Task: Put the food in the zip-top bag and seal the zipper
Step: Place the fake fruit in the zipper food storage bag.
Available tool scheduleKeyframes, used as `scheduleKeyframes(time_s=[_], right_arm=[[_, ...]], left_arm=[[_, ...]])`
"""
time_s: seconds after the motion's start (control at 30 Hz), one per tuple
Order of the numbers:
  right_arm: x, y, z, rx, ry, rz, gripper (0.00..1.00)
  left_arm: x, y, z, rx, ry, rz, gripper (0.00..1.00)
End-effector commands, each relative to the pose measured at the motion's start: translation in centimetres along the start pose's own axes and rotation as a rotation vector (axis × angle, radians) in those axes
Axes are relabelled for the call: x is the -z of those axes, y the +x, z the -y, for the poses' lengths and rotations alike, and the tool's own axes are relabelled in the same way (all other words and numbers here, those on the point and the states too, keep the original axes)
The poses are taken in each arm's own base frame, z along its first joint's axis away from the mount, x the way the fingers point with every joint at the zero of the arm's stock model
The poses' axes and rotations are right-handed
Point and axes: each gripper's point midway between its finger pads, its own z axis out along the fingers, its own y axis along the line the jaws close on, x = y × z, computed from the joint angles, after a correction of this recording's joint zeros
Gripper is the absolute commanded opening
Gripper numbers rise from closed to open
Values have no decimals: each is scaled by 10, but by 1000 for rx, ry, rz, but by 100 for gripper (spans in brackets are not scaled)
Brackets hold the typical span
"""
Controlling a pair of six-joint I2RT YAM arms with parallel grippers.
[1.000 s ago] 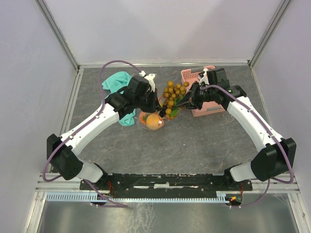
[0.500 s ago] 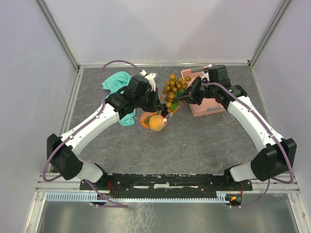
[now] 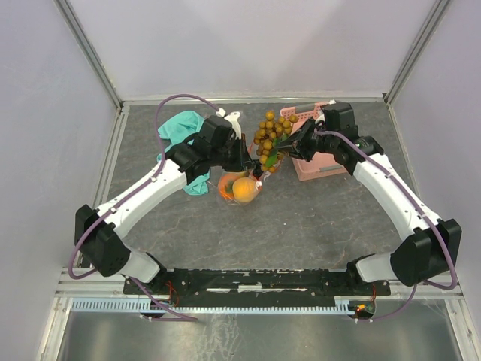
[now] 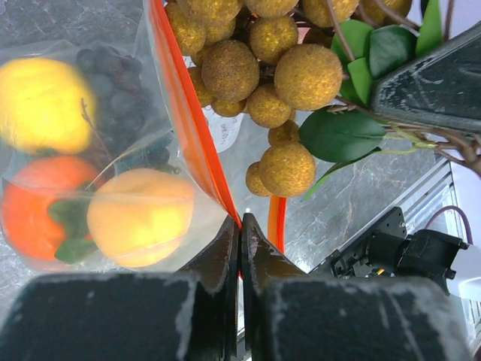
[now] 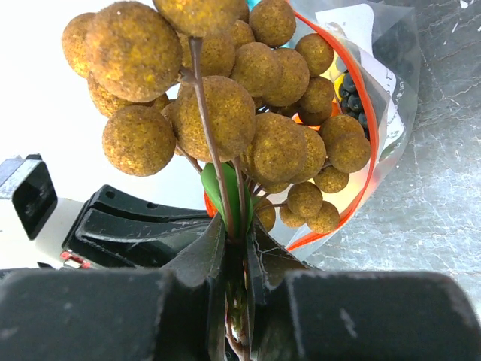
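The clear zip-top bag [image 3: 239, 185] lies mid-table with a yellow lemon [image 4: 43, 105], two orange fruits [image 4: 139, 216], and a dark grape bunch [image 4: 124, 71] inside. My left gripper [image 3: 254, 161] is shut on the red zipper strip [image 4: 197, 139] at the bag's mouth and holds it up. My right gripper [image 3: 291, 148] is shut on the stem of the brownish-tan berry cluster [image 3: 272, 133], which hangs at the bag's open mouth [image 5: 353, 143]; it also shows in the left wrist view [image 4: 263, 60] and the right wrist view [image 5: 225, 98]. No strawberry shows.
A pink slatted basket [image 3: 319, 159] stands behind my right gripper at the back right. A teal-green cloth [image 3: 183, 129] lies at the back left, partly under the left arm. The enclosure walls rise at the back and sides.
My right gripper has lifted the berry cluster up and back. The left gripper has kept its hold on the zipper strip and shifted slightly right.
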Motion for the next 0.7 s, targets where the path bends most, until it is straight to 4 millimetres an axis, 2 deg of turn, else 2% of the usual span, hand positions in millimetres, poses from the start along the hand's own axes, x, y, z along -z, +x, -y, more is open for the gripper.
scheduleKeyframes(time_s=[0.0, 0.27, 0.53, 0.67], right_arm=[[8, -11, -17, 8, -76, 101, 2], [1, 12, 1, 20, -42, 51, 2], [8, 35, 16, 89, 8, -21, 2], [5, 43, 25, 101, 39, -54, 1]], left_arm=[[3, -19, 22, 42, 70, 67, 3], [1, -27, 18, 76, 47, 106, 3], [-5, -22, 7, 97, 5, 103, 3], [-6, -20, 6, 102, 3, 101, 3]])
